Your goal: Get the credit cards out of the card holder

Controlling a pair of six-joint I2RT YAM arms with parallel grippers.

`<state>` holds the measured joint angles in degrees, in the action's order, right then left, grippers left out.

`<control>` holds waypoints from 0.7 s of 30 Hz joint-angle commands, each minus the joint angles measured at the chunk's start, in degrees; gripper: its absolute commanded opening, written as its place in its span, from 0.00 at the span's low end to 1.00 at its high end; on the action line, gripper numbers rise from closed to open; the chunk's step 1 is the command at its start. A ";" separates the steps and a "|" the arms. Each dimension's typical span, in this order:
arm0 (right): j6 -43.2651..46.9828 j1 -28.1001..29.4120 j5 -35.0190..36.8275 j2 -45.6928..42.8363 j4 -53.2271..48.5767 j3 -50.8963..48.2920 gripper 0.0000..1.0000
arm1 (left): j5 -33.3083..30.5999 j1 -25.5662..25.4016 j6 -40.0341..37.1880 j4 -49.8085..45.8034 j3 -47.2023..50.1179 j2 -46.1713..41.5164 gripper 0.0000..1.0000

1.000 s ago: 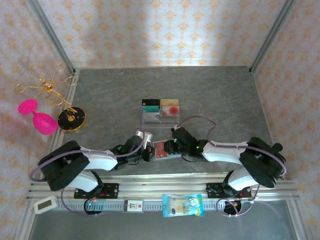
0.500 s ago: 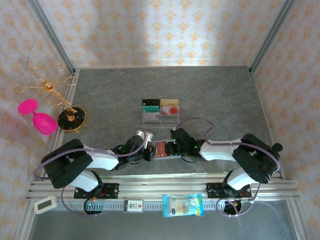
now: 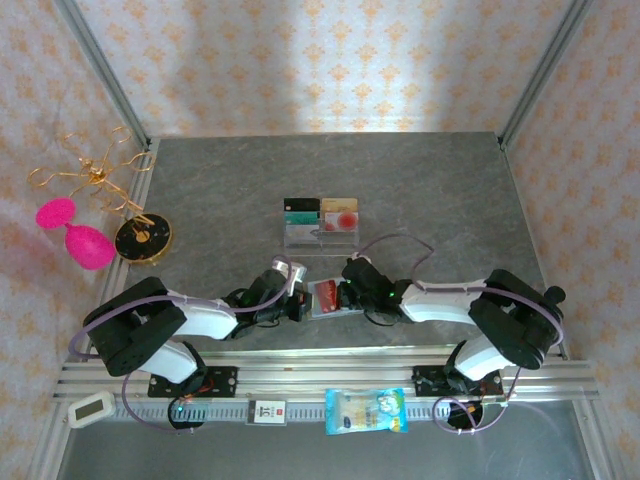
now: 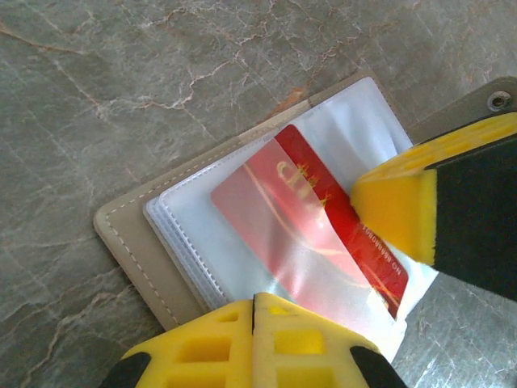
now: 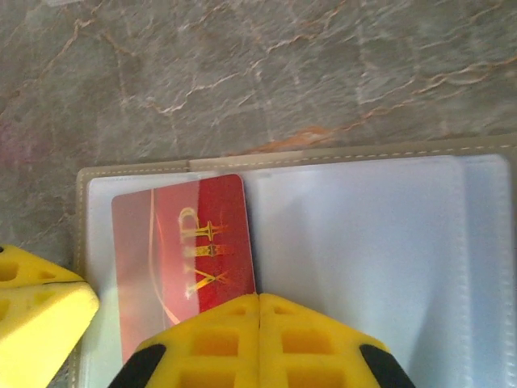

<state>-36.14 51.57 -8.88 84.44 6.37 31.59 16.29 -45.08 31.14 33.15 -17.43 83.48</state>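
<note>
Holder (image 4: 133, 234) lies open flat on the bench (image 3: 220, 200), near the front edge, between the two hands. A red card (image 4: 307, 234) sits in its clear pocket, partly under glossy film. Left hand (image 4: 254, 311): fingers pressed together, tips at the holder's edge, gripping nothing. Right hand (image 5: 258, 305): closed too, tips down on the card's edge. Tray (image 3: 320, 238) with more cards stands well apart, farther back.

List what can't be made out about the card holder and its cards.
- Red card: lower edge behind the right fingers, right wrist view; whether they pinch it is unclear.
- Card holder: further cards hidden under stacked clear pockets, left wrist view; one edge behind the left fingers.
- Cards in the clear tray: print too small, top view.
</note>
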 commanded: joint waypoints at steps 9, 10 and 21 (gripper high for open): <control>3.95 -0.57 -0.37 -6.26 -2.01 0.58 0.22 | -0.51 -0.69 -2.65 -9.19 -3.61 -7.42 0.00; 4.70 -0.64 -1.40 -6.66 -1.88 0.85 0.22 | -0.56 -1.07 -2.68 -9.33 -4.26 -7.39 0.00; 7.09 -5.60 -12.62 -1.07 1.01 1.92 0.28 | 0.34 -2.74 -1.79 -4.79 -7.39 2.42 0.00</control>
<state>-30.04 45.93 -18.55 81.62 6.35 32.38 16.64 -47.64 29.89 26.81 -24.23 84.05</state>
